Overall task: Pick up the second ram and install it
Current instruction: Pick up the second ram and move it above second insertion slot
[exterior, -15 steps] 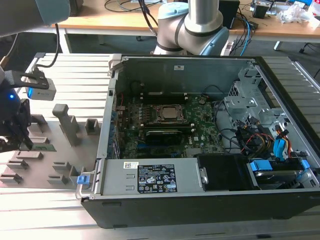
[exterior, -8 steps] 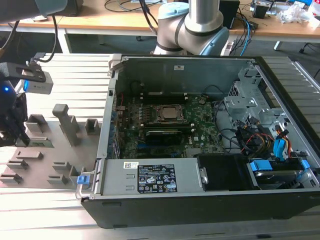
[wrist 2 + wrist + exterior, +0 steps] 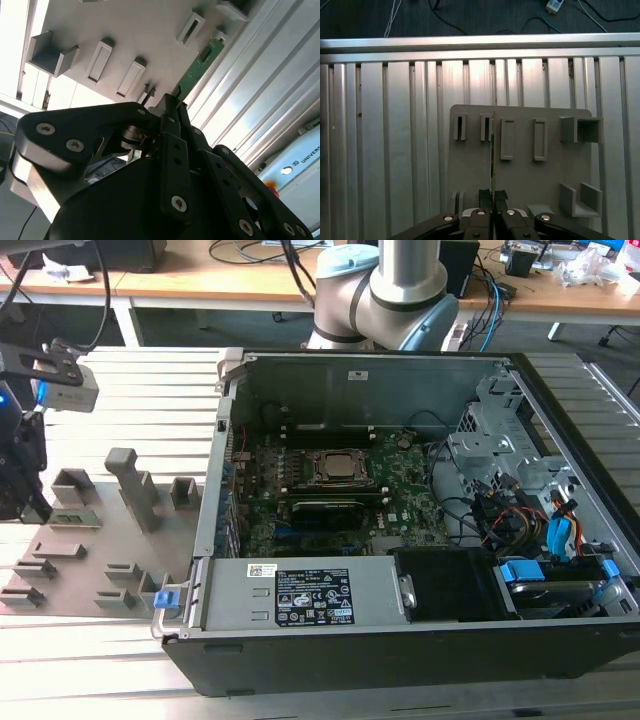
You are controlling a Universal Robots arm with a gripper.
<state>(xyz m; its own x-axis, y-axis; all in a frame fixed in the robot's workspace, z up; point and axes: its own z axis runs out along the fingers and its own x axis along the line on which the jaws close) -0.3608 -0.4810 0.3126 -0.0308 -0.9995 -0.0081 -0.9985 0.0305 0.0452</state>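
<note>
Arm (image 3: 400,280) rises behind the open computer case (image 3: 400,655) and my wrist end sits at the exterior view's far left, over the grey fixture plate (image 3: 470,165) on the slatted aluminium table (image 3: 395,150), well apart from the case. The gripper (image 3: 493,196) points down at the plate. My fingers (image 3: 484,196) are pressed together on the second ram (image 3: 199,67), one pad on each flat face, with no gap beside the board. In the first wrist view the ram is edge-on, a thin line running straight out from my fingertips toward the row of slotted blocks (image 3: 506,139). In the second wrist view its green face with a dark chip shows, long axis running away from my fingertips alongside the plate's edge. I cannot tell whether it is clear of the plate.
</note>
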